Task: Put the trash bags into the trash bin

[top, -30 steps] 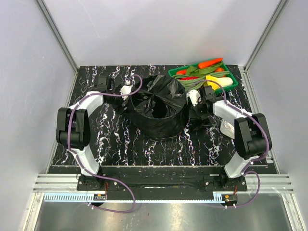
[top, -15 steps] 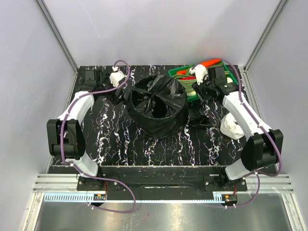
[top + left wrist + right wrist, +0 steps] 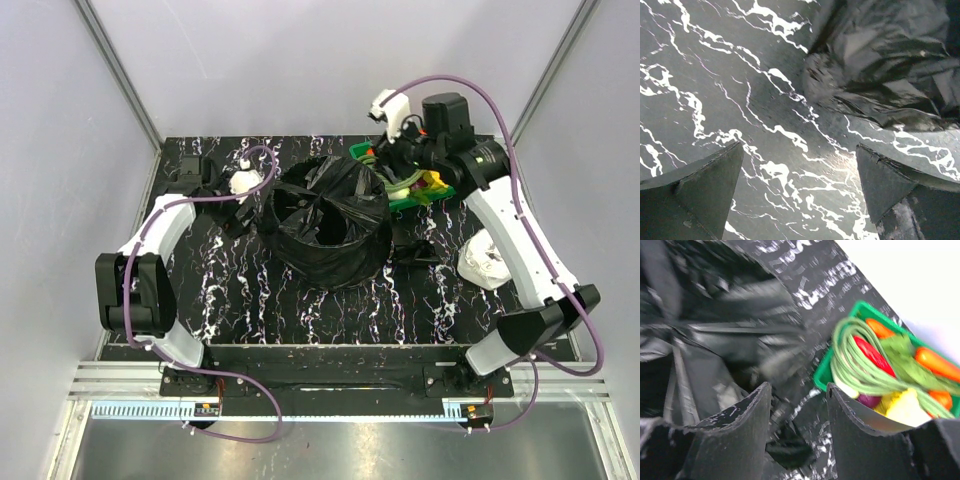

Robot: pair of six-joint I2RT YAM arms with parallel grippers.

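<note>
Left gripper [image 3: 799, 147]: jaws wide, nothing between them, only bare black marbled desk [image 3: 250, 290] under the gap. In the wrist view the trash bag [image 3: 880, 65] lies ahead of the jaws and off to the right, a crumpled glossy fold resting on the desk, clear of both fingers [image 3: 705, 185]. From the top view that gripper sits low near the far left part of the desk, just left of the bagged bin.

Right gripper [image 3: 799, 386]: jaws partly apart, a moderate gap, nothing gripped. It's lifted off the desk, over the far right area. Wrist view is motion-blurred. Black film fills the left of it and shows through the gap, but it lies below the fingers, not between them. Green vegetable tray [image 3: 823, 374] is to the right of the jaws, with long beans [image 3: 855, 365] and a carrot [image 3: 937, 365] in it.

The trash bin stands about mid-desk, toward the far edge, between the two grippers. Black film lines the mouth and drapes down the outside, so none of its own wall shows.

Second trash bag [image 3: 412, 252]: loose, flat on the desk just right of the bin, not in it.

White plastic wad [image 3: 487, 262]: near the right edge, beside the right arm.
</note>
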